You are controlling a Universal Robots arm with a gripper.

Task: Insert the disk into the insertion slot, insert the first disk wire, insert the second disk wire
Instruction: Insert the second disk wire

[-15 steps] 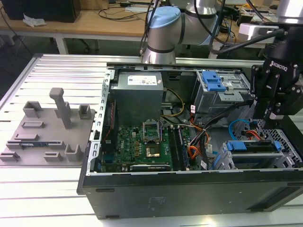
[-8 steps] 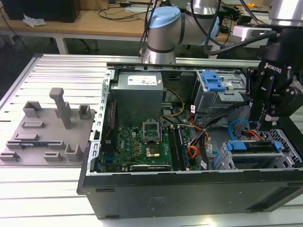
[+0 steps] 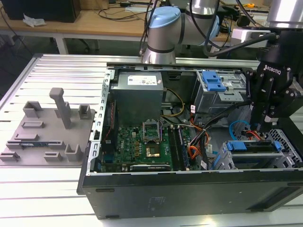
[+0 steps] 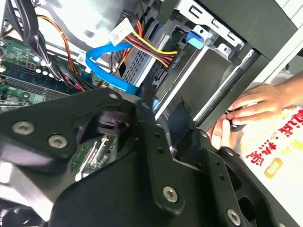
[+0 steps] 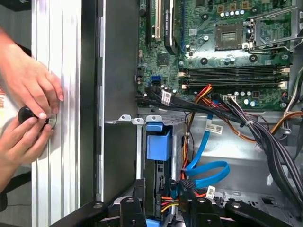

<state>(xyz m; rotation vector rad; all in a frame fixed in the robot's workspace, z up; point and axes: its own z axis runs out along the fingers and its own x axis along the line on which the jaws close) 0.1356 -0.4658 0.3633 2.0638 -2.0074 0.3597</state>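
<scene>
Disk (image 3: 251, 146) seated in insertion slot (image 3: 284, 161); gripper (image 3: 265, 124) poised above its rear connectors, part open near blue wire (image 5: 206, 172); keep plug square, press gently.

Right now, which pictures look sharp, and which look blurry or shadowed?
In the exterior view, even room light, soft detail; in the second wrist view, the dark end effector looms close and blurred; in the first wrist view, the motherboard is crisp, hands brightly lit.
</scene>
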